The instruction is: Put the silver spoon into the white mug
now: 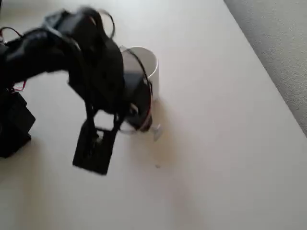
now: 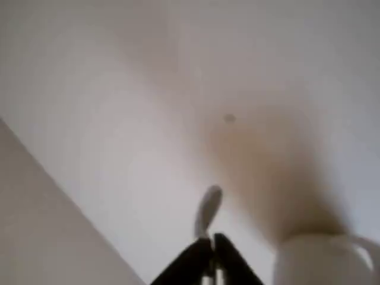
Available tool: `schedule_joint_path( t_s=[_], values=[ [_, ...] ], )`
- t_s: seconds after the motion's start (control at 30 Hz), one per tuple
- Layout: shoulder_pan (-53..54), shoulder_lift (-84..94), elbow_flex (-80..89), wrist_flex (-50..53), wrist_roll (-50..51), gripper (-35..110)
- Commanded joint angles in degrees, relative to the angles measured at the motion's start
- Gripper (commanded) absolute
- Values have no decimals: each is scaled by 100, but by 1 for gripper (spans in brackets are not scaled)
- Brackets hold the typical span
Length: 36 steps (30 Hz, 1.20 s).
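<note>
Wrist view, item one: black fingers [image 2: 228, 258], drawn together on the handle of the silver spoon [image 2: 208, 212]. Grip sits at the handle end, bowl pointing away from the gripper [image 2: 212, 256], likely so the free end can enter the cup first. Spoon is clear of the table [image 2: 119, 119], carried in the air.

Item two: white mug [image 2: 323, 261], at the lower right of the same view, just beside the gripper; rim and loop handle show, interior hidden from here.

Overhead view: black arm [image 1: 91, 72] reaches over the mug [image 1: 146, 64], covering part of it; spoon [image 1: 156, 132] glints faintly beyond the mug's near side. Judged stage: transport, spoon not yet in the mug.
</note>
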Motion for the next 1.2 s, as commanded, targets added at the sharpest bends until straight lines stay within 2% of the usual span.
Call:
schedule_joint_path(
  t_s=[0.0,0.6,0.97,1.17],
  values=[
    [-598,1204,-396,185,-158,-2],
    [-2083,2452,-158,589,-422,-2],
    [-2522,3155,1477,536,-448,-2],
    [-2470,3507,2812,-132,-510,-2]
  ],
)
